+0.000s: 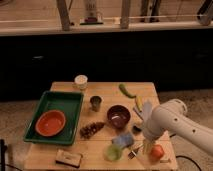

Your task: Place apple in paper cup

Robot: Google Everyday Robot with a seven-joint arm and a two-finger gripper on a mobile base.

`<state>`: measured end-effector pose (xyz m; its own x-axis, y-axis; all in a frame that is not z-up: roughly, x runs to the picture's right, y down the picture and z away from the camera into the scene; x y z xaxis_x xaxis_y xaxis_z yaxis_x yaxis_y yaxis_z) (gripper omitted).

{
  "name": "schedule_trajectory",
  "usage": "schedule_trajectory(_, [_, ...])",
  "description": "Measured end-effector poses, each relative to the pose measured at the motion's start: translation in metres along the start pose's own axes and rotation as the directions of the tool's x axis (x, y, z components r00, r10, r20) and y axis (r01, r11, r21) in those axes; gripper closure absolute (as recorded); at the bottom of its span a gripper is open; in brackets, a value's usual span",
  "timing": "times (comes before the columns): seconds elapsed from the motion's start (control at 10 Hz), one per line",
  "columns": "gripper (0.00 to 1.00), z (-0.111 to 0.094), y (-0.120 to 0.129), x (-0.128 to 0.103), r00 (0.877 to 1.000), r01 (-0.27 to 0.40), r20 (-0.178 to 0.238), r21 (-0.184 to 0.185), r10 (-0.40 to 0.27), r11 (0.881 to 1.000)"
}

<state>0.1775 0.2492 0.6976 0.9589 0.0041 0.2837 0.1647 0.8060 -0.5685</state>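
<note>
The apple is small and red-orange and lies at the front right corner of the wooden table. The paper cup is white and stands upright at the back left of the table, far from the apple. My white arm reaches in from the right. My gripper hangs just left of the apple, higher than it. I cannot tell whether it touches the apple.
A green tray with an orange bowl is on the left. A dark metal cup, a dark bowl, a green translucent cup, a blue sponge, a banana and a green vegetable lie between the apple and the cup.
</note>
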Motion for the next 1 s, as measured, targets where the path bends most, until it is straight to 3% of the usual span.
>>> schedule_trajectory(0.2, [0.20, 0.000, 0.001, 0.004, 1.000, -0.012, 0.003, -0.002, 0.012, 1.000])
schedule_trajectory(0.4, [0.20, -0.001, 0.015, 0.024, 0.999, -0.041, 0.003, -0.022, 0.041, 0.999])
schedule_trajectory(1.0, [0.20, 0.012, 0.040, 0.054, 0.998, -0.061, 0.018, -0.071, 0.062, 0.996])
